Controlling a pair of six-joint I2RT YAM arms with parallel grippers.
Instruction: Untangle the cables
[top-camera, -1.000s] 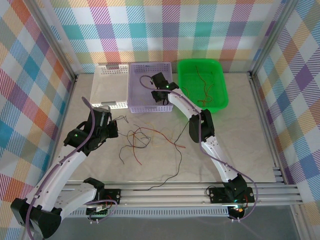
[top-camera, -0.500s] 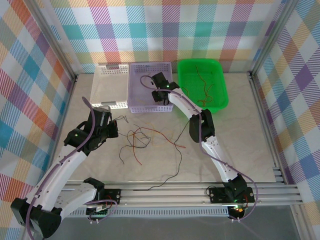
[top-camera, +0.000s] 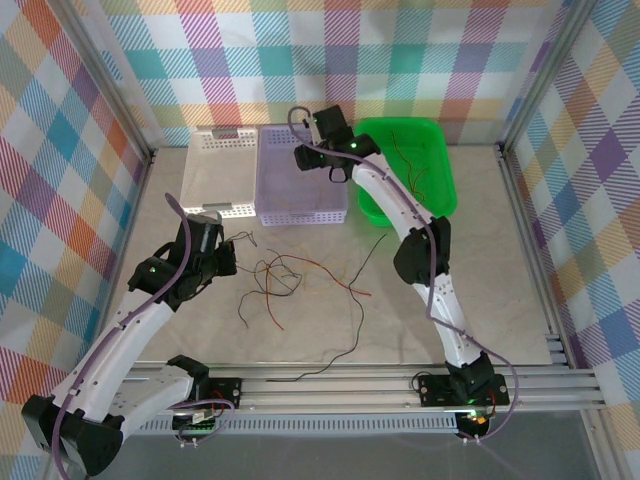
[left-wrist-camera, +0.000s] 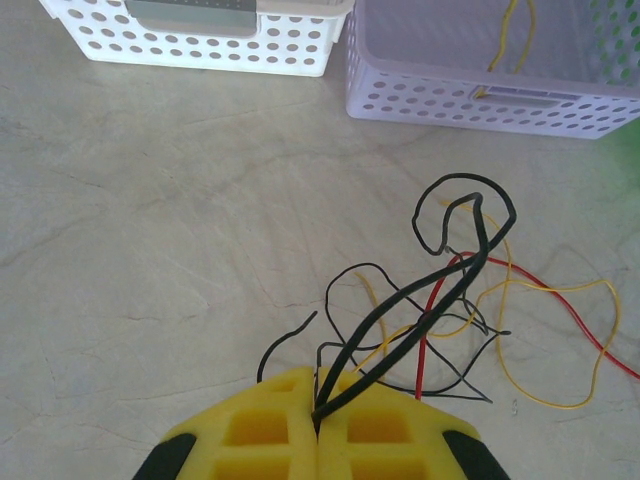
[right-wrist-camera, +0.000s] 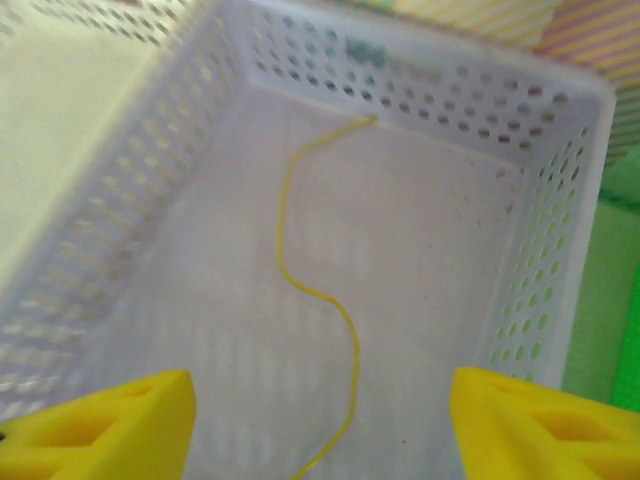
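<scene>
Overhead, the loose cables (top-camera: 290, 280) lie knotted on the desk (top-camera: 480, 290) just on the near side of the purple basket (top-camera: 300, 217). The left jaws are raised over the knot's edge and the right jaws hang above the basket. A white basket (top-camera: 215, 205) flanks it on one side, and on the other is a green tub (top-camera: 440, 195) holding a few thin reddish strands. At the left wrist, the yellow fingers (left-wrist-camera: 250, 440) are pressed together on a black cable (left-wrist-camera: 440, 285) that loops up toward the purple basket (left-wrist-camera: 480, 100). A red cable (left-wrist-camera: 425, 340) and a yellow cable (left-wrist-camera: 560, 289) tangle around it. At the right wrist, the right jaws stand wide apart with nothing between them, and one yellow strand (right-wrist-camera: 318, 292) lies loose on the floor of the basket (right-wrist-camera: 540, 270). My reading is that one strand is sorted and the next pull is due. The left clamp should hold firm as an anchor. The right should rise clear of the basket wall, pick a strand with a free end on the knot's side away from the anchor, and draw it off slowly, easing up if the whole knot drags.
</scene>
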